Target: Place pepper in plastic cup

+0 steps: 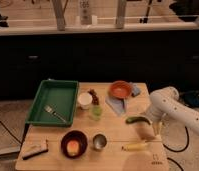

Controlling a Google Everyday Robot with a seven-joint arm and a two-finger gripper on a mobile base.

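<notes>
The pepper is small, dark green and slightly curved, and lies on the wooden table right of centre. My gripper hangs from the white arm at the table's right edge. It is just right of the pepper's end and slightly nearer, low over the table. A small green translucent plastic cup stands near the table's middle, well left of the pepper. A white cup stands just behind it.
A pale yellow banana-like piece lies in front of the pepper. A metal cup, a dark bowl with fruit, a green tray with a fork, and an orange bowl on a blue cloth also sit on the table.
</notes>
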